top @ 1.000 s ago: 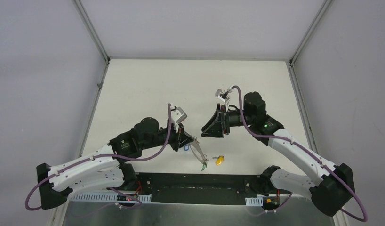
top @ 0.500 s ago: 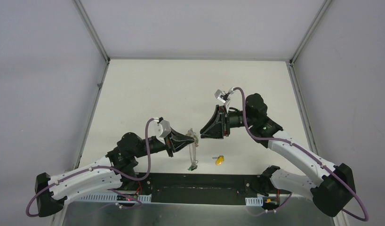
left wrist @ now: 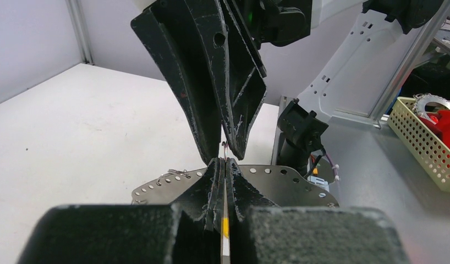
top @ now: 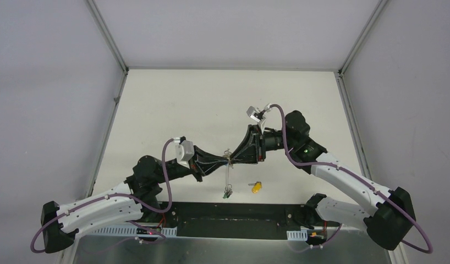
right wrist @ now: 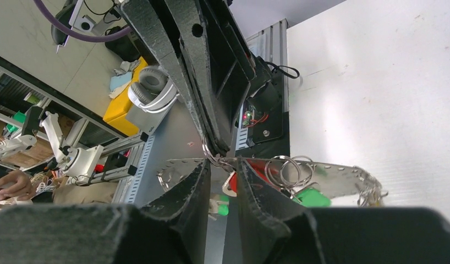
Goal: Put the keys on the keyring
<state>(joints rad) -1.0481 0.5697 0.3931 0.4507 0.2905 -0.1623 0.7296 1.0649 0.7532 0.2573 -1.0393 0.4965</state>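
Nearest the arm bases, shows a yellow-headed key (top: 257, 187) loose on the white surface (top: 173, 99), just beside a green-tagged key (top: 226, 193) dangling at the low end of the keyring (top: 227, 176). A little farther, pinches a small thin wire ring in the left gripper (top: 224, 160), jaws fully closed on the metal, that keyring's flat perforated band hanging down toward the surface. Meets it tip to tip with the right gripper (top: 233, 158), jaws narrowed to a slit about a small split ring (left wrist: 225, 147); gripping or merely flanking, cannot tell. Looks light, thin and springy, slick under hard fingers and apt to swing or twist: probably best held on the band's flat faces near its opening, with keys taken by their plastic heads. Leaves almost no slack between the two sets of fingers, so likely calls for small, slow moves. Beyond, offers wide bare surface up to the frame rail (top: 234, 69) at the far edge, side panels well apart.
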